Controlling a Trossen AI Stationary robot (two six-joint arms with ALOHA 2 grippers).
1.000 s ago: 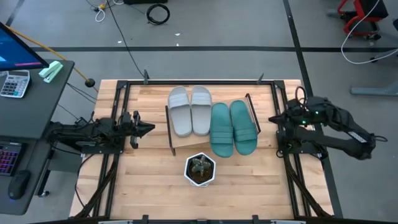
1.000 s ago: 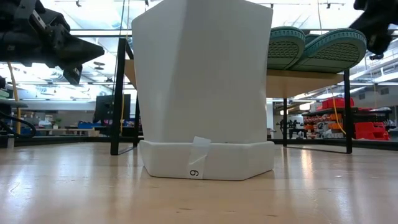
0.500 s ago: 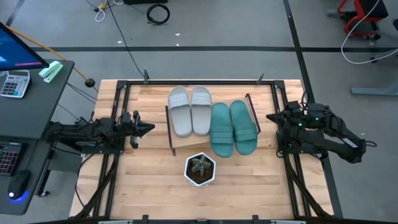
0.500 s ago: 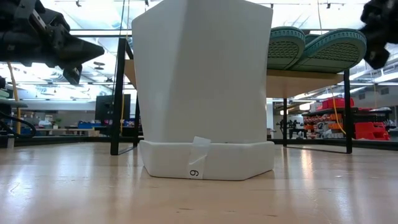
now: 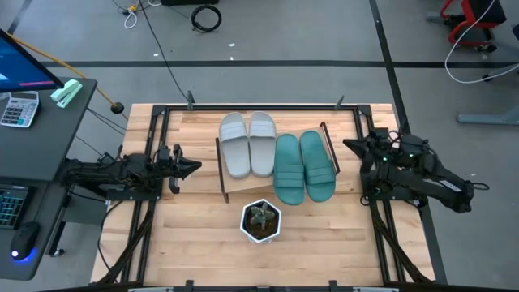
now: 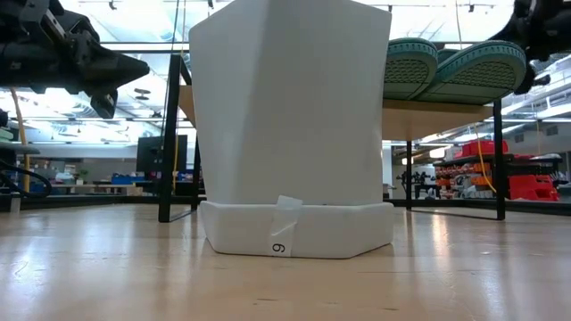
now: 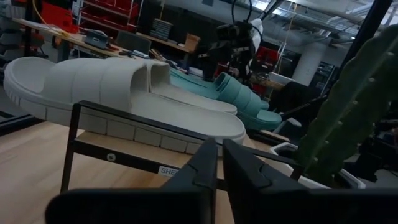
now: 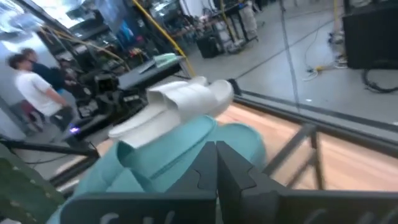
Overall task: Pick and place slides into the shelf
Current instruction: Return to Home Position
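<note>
Four slides sit side by side on the shelf [image 5: 235,186], the grey pair's toes pointing to the far edge of the counter [image 5: 186,243], the teal pair's to the near edge. The light grey pair [image 5: 237,148] lies toward the left arm. The teal pair [image 5: 318,166] lies toward the right arm, set a little nearer the front, and touches the grey pair. All four are plain, with wide ribbed straps and no brand that can be read. In the low view the teal soles show a fine grooved tread at the shelf's edge.

A strip of tape [image 6: 284,234] on the base of the white hexagonal pot [image 5: 261,220] carries a single numeral, 6 or 9 depending on which way it is read. The pot, holding a small cactus, stands on the counter just in front of the shelf. A small white sticker [image 7: 169,170] on the shelf's dark frame begins "SHE"; the rest is hidden.

The left gripper [image 5: 193,167] hangs beside the shelf's left frame, apart from it, its fingers drawn nearly together and holding nothing. The right gripper [image 5: 350,147] is near the right frame, its fingers closed against each other and empty.
</note>
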